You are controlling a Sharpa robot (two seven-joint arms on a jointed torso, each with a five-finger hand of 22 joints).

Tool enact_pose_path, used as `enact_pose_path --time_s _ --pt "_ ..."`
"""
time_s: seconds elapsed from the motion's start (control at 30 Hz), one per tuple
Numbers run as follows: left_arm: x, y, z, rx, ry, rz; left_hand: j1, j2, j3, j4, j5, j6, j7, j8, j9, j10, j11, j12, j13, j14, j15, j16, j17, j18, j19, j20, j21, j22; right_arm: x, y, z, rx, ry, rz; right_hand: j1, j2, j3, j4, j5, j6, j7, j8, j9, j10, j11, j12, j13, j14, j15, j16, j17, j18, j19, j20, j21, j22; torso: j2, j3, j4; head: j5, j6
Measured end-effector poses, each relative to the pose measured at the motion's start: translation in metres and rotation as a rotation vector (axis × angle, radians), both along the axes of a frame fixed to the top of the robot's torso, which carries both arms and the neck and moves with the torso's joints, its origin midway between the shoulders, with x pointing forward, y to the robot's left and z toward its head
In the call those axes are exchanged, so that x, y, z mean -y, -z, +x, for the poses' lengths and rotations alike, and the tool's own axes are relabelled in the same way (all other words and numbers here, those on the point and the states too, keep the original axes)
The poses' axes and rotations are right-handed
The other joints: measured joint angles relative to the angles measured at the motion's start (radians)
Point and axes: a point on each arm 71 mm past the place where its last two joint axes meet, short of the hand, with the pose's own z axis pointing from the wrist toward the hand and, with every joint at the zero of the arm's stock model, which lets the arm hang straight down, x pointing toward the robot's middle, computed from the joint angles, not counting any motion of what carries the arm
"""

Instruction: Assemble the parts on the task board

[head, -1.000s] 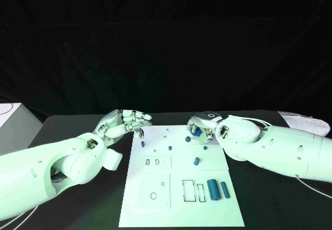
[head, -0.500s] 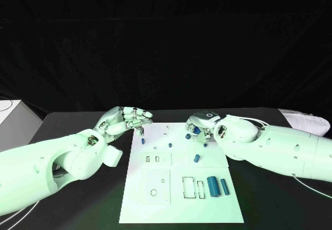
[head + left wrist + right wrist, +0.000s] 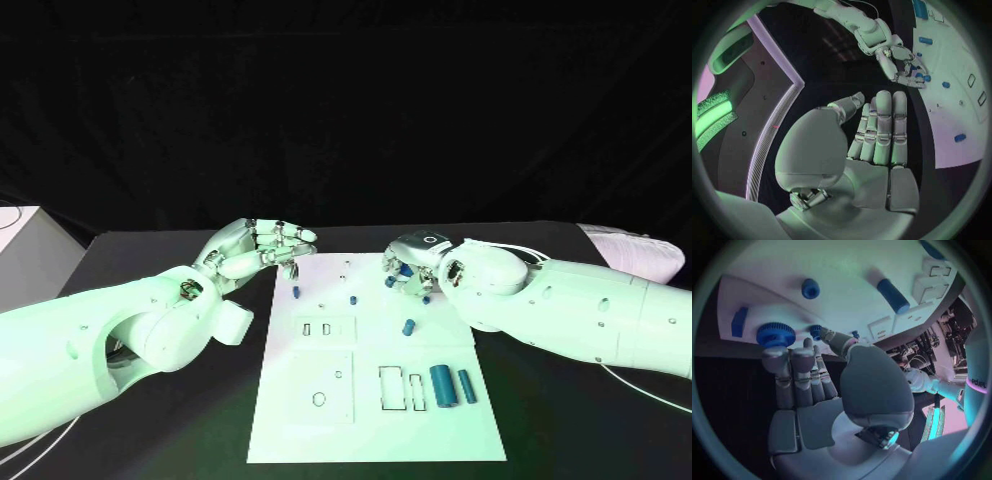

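Observation:
The white task board lies in the middle of the black table. My right hand hovers low over its far right corner, fingers bent down side by side. In the right wrist view the fingertips touch a blue knurled knob near the board's edge. The thumb tip sits beside a small blue peg and nothing is pinched between them. My left hand hangs just off the board's far left corner, fingers together and bent, holding nothing. The left wrist view shows my right hand over the blue parts.
Two large blue cylinders stand next to rectangular slots at the board's near right. A short cylinder lies mid-board. Small pegs stand near the far left. A pale box sits at the table's left edge.
The whole head picture has shifted a little. Both hands stay at the board's far corners, with no part picked up or put down.

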Motion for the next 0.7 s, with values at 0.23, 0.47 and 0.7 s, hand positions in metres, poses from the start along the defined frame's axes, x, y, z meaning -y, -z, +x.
enact_pose_path --time_s 0.23,0.47,0.7 --pt "0.0001 -0.0005 -0.0001 0.001 0.003 0.000 -0.004 0.004 0.000 0.000 0.000 0.000 0.000 -0.005 0.000 0.000 0.000 0.000 0.000 0.000 0.000 -0.004 0.001 0.000 0.000 0.000 0.000 0.000 -0.0011 0.0004 0.0015 0.001 0.003 -0.001 0.000 0.000 0.000 0.006 0.000 0.000 0.000 -0.004 0.001 0.000 0.000 0.000 0.000 0.000 0.000 0.013 0.010 0.000 0.000 0.000 0.000 0.007 -0.001 0.0006 0.0012 0.002 -0.004" --pt "0.0005 -0.0007 -0.0003 0.001 0.007 -0.001 -0.004 0.004 0.003 0.003 0.000 -0.004 0.003 -0.005 0.001 -0.003 0.003 -0.004 0.000 0.000 0.000 -0.004 0.001 0.000 0.000 0.000 0.000 0.000 -0.0022 0.0019 0.0022 -0.001 0.005 -0.003 0.000 0.000 0.008 0.013 0.000 0.013 -0.001 -0.004 0.008 0.013 -0.002 0.000 0.002 0.000 0.000 0.028 0.019 0.000 0.003 -0.003 0.006 0.019 0.000 0.0012 0.0011 0.006 -0.007" --pt "0.0007 -0.0007 -0.0003 0.001 0.009 -0.001 -0.004 0.004 0.003 0.003 0.000 -0.004 0.004 -0.005 0.001 -0.003 0.003 -0.004 0.000 -0.002 0.002 -0.004 0.001 0.000 0.000 0.000 0.000 0.000 -0.0023 0.0026 0.0021 -0.002 0.007 -0.003 0.012 0.012 0.018 0.023 0.000 0.041 -0.011 0.016 0.025 0.060 -0.013 0.008 0.008 0.000 0.000 0.053 0.031 0.000 0.014 -0.006 0.017 0.042 0.000 0.0021 -0.0005 0.007 -0.010"
